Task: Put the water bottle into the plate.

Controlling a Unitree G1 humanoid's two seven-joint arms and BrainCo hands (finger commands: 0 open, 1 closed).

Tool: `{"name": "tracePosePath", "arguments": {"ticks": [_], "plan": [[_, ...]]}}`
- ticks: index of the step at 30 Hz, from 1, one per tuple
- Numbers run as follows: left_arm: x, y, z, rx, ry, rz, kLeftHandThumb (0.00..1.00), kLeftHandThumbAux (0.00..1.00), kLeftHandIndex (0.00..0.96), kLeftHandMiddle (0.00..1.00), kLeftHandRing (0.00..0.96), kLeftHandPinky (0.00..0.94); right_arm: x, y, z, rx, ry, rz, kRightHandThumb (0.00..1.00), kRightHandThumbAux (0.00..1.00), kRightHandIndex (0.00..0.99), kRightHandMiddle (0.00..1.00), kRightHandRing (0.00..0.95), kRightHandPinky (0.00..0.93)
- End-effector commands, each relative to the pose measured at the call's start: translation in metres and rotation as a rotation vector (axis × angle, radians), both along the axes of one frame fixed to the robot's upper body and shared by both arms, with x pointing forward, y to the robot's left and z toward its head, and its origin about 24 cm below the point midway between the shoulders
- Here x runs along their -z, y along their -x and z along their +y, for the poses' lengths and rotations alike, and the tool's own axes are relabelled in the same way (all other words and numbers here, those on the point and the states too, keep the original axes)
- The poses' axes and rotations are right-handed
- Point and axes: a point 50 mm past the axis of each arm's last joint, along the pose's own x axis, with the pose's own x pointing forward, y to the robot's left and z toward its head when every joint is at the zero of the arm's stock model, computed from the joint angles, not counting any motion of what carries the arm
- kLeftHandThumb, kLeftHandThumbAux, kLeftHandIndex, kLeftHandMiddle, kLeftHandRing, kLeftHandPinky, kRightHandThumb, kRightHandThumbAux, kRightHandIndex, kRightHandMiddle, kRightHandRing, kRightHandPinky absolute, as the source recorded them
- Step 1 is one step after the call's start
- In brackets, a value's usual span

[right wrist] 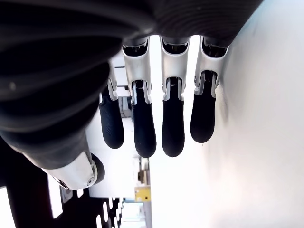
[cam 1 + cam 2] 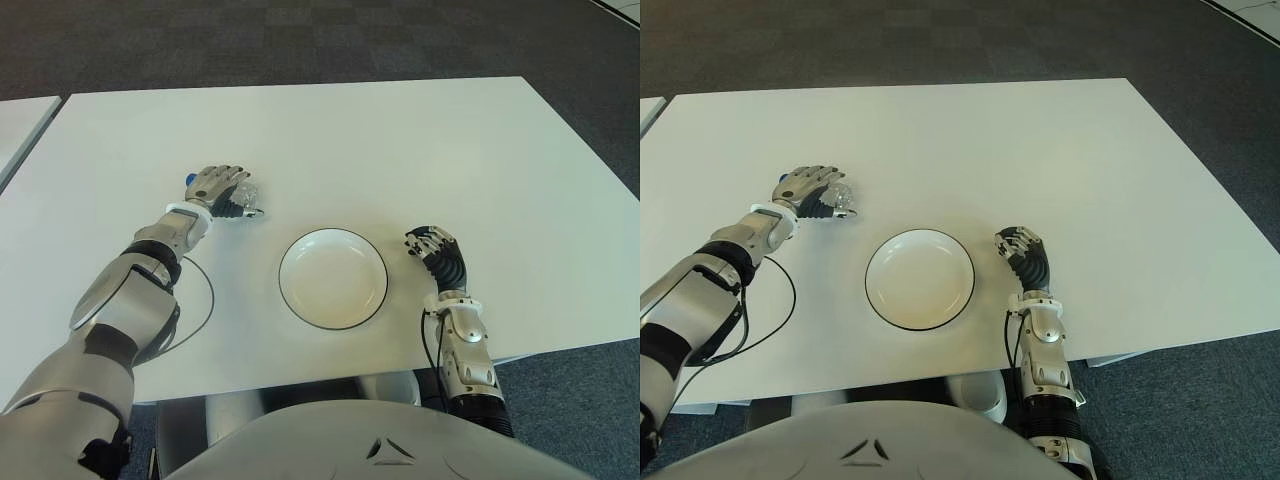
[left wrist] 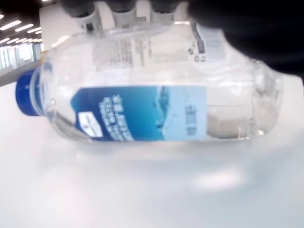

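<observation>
While the water bottle (image 3: 152,90) is lying on its side on the white table (image 2: 400,140), well to the left of the plate (image 2: 333,278), the left hand (image 2: 218,188) is reaching over it from above with its fingers (image 3: 121,5) still open around the clear body, the blue cap pointing away from the plate. The right hand (image 2: 437,252) is showing just right of the plate, its fingers (image 1: 173,123) hanging loosely extended and gripping nothing.
</observation>
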Motion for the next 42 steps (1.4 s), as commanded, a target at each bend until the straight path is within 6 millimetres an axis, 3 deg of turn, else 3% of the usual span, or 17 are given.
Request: {"name": "tracePosePath", "arguments": {"ticks": [1, 25, 34, 42], "plan": [[0.016, 0.011, 0.003, -0.039, -0.013, 0.104, 0.600, 0.250, 0.000, 0.000, 0.000, 0.000, 0.011, 0.008, -0.002, 0.018, -0.012, 0.063, 0.708, 0.735, 0.421, 0.461, 0.465, 0.478], [0.022, 0.016, 0.010, -0.149, 0.091, 0.135, 0.592, 0.297, 0.000, 0.000, 0.000, 0.000, 0.011, 0.007, -0.005, 0.006, 0.002, 0.071, 0.705, 0.736, 0.420, 0.456, 0.462, 0.478], [0.021, 0.016, 0.012, -0.202, 0.170, 0.141, 0.662, 0.385, 0.000, 0.000, 0.000, 0.150, 0.011, 0.007, -0.006, 0.003, -0.004, 0.071, 0.704, 0.736, 0.420, 0.457, 0.465, 0.481], [0.021, 0.015, 0.013, -0.243, 0.205, 0.168, 0.693, 0.446, 0.000, 0.000, 0.033, 0.185, 0.012, 0.006, -0.006, 0.005, 0.002, 0.074, 0.703, 0.736, 0.419, 0.456, 0.464, 0.480]]}}
